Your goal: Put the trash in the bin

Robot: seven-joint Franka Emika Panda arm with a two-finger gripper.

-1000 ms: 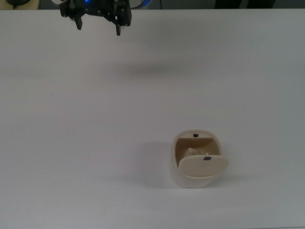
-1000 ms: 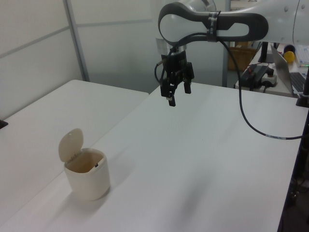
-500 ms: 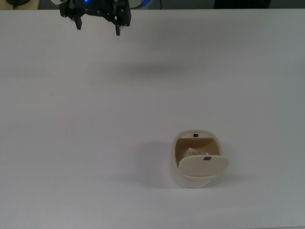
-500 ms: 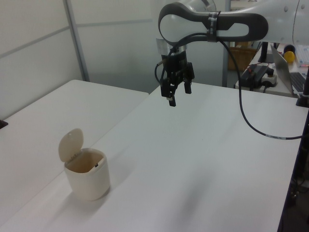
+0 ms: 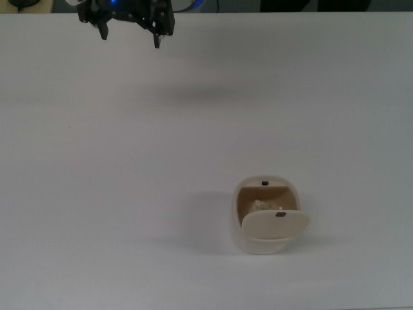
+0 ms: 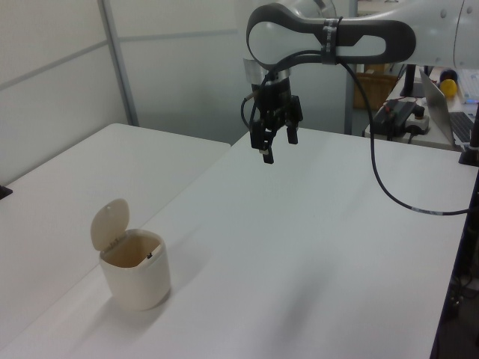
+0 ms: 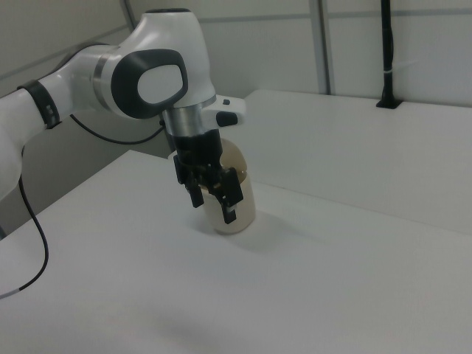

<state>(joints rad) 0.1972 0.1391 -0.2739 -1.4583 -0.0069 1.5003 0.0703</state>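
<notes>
The cream bin [image 5: 248,240] stands on the white table, right of middle in the top view, its swing lid [image 5: 275,224] tipped open. A pale crumpled wad, the trash [image 5: 259,205], lies inside it against the tan interior. My gripper [image 5: 129,36] hangs open and empty at the top view's upper left, far from the bin and high above the table. In the left view the gripper [image 6: 275,147] is well behind the bin [image 6: 136,273]. From the right view the gripper [image 7: 214,207] covers part of the bin [image 7: 244,201].
A second white table [image 6: 67,176] adjoins on the left view's left. A black cable [image 6: 389,191] loops from the arm above the table's right side. A desk with a laptop [image 6: 453,112] stands behind. A black post [image 7: 387,51] rises at the right view's back.
The gripper has stayed in place, still open. The bin and the trash in it have not moved.
</notes>
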